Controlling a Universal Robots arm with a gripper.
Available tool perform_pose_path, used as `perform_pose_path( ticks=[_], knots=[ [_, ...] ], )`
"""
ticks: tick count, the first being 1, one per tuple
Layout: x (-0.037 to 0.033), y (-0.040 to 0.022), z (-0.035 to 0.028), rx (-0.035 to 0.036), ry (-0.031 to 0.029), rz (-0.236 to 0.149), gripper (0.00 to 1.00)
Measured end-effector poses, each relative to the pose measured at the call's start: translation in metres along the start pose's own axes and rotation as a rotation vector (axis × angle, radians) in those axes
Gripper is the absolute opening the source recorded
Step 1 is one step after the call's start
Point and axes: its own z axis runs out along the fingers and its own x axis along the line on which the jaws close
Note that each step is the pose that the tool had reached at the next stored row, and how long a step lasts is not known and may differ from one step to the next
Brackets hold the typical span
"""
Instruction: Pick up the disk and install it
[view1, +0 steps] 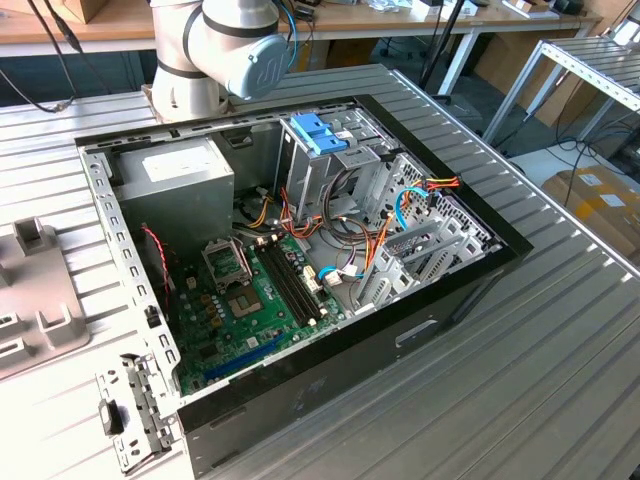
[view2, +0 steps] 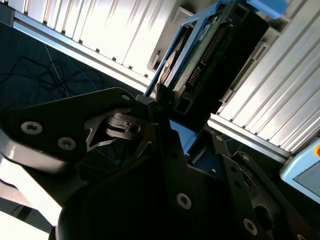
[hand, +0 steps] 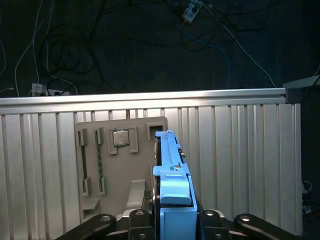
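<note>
Gripper (hand: 172, 222) jaws clamped on the disk (hand: 171, 165) by its blue carrier | disk held edge-on at grey fixture tray (hand: 115, 165) edge, over ribbed table (hand: 240, 150) | open computer case (view1: 350, 375) in exterior view

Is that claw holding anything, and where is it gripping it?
Yes: the gripper holds the disk, pinched across its flat sides at one end.
</note>
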Motion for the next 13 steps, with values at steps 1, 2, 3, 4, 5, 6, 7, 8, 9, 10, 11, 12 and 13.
perform_pose_path(
  ticks=[1, 2, 3, 4, 5, 6, 7, 8, 9, 10, 11, 12, 13],
  knots=[
    [0.0000, 0.0000, -0.0011, -0.0001, 0.0000, 0.000, 0.37],
    [0.0000, 0.0000, -0.0015, -0.0001, 0.0000, 0.000, 0.37],
    [-0.0001, 0.0000, -0.0020, -0.0001, -0.0001, 0.000, 0.37],
    [-0.0001, 0.0000, -0.0030, -0.0001, -0.0001, 0.000, 0.37],
    [-0.0002, -0.0001, -0.0039, -0.0001, -0.0001, 0.000, 0.37],
    [-0.0002, -0.0001, -0.0044, -0.0001, -0.0001, 0.000, 0.37],
    [-0.0002, -0.0001, -0.0052, -0.0001, -0.0001, 0.000, 0.37],
    [-0.0003, -0.0001, -0.0067, -0.0001, -0.0002, 0.000, 0.37],
    [-0.0003, -0.0001, -0.0077, -0.0001, -0.0003, 0.000, 0.37],
    [-0.0004, -0.0001, -0.0086, -0.0001, -0.0003, 0.000, 0.37],
    [-0.0004, -0.0002, -0.0099, -0.0002, -0.0004, 0.000, 0.37],
    [-0.0005, -0.0002, -0.0109, -0.0001, -0.0003, 0.000, 0.37],
    [-0.0005, -0.0002, -0.0123, -0.0001, -0.0004, 0.000, 0.37]
  ],
)
